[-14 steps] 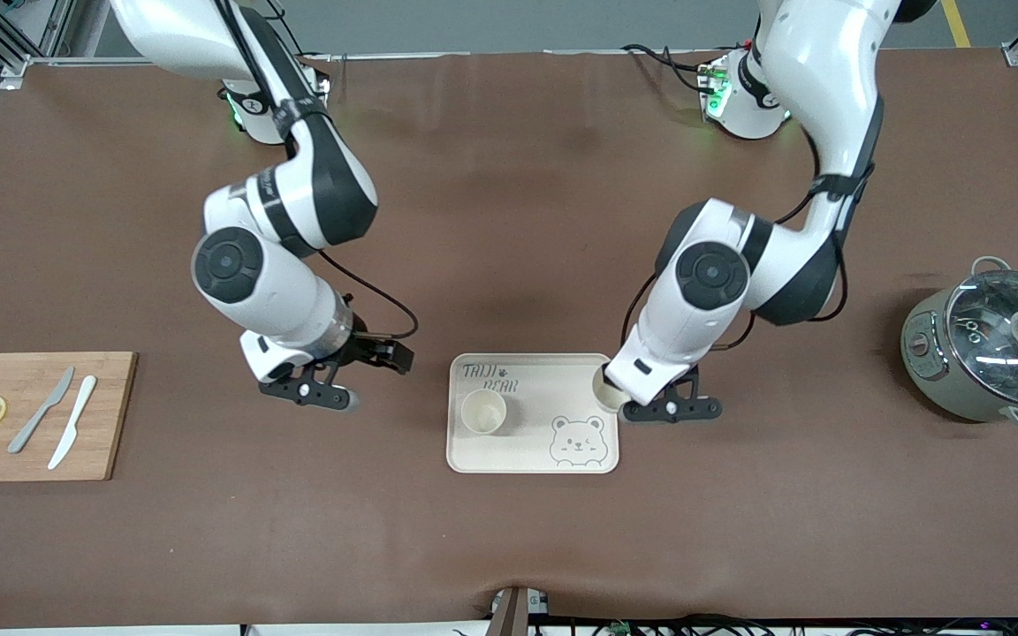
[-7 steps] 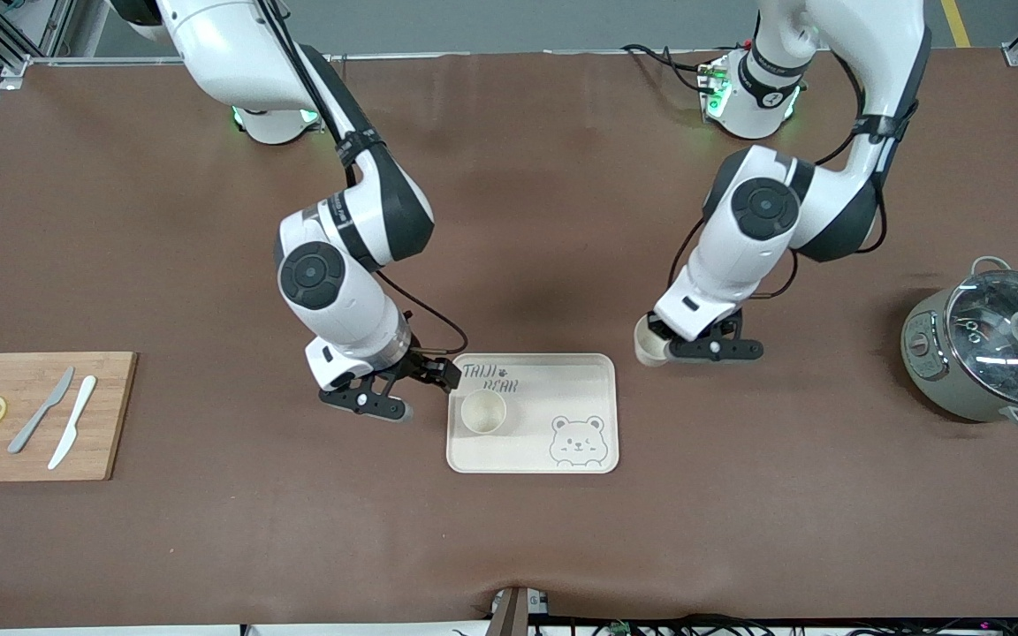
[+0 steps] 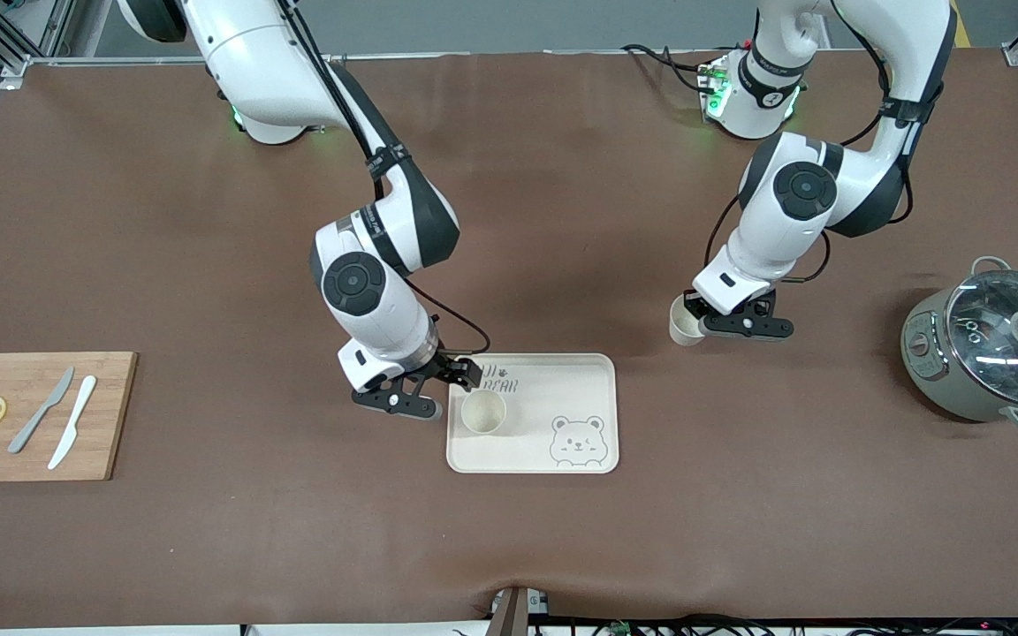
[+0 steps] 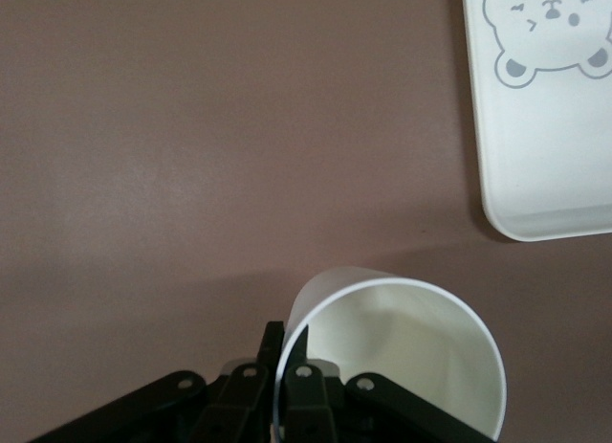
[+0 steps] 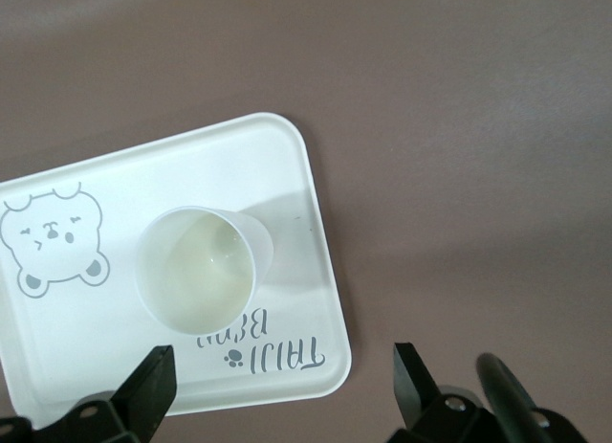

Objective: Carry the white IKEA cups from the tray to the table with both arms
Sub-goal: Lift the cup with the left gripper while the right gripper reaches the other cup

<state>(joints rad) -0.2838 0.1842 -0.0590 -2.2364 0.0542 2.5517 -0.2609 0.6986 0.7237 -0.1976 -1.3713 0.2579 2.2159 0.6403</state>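
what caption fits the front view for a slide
Left gripper holds one white cup above bare table while the open right gripper hovers beside the second cup on the bear tray.

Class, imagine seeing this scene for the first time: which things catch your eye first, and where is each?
The left end effector holds a white cup over bare table, off the bear tray. A second cup stands on that tray, with the open right end effector at its edge. A lidded pot sits at the left arm's end.

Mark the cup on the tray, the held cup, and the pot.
cup on the tray (image 3: 483, 412), front view, inner bottom.
held cup (image 3: 684, 323), front view, side wall.
pot (image 3: 933, 360), front view, grey-green side wall.
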